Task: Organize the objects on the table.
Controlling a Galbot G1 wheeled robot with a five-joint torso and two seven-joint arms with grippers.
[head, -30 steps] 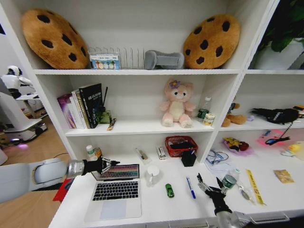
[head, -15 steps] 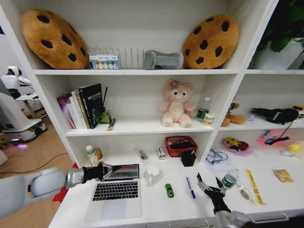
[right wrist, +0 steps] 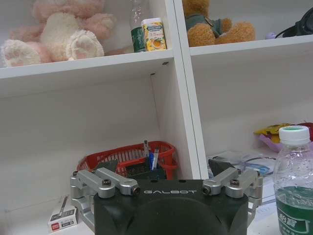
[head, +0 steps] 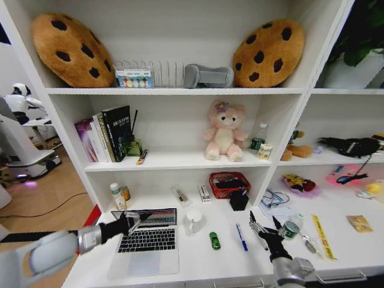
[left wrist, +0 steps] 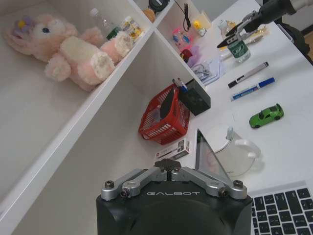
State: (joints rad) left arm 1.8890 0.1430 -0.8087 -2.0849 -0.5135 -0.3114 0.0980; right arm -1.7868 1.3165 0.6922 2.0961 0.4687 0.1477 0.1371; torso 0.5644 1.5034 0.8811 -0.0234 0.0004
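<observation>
The laptop (head: 146, 244), a thin silver slab with black keys, lies open on the table (head: 198, 264). At its screen's left corner the left gripper (head: 139, 218) is poised, fingers closed; closing the lid seems next. Right of the laptop lie a glossy green toy car (head: 214, 240) and a slim blue pen (head: 241, 236); farther right the right gripper (head: 264, 227) hovers, fingers apart.
</observation>
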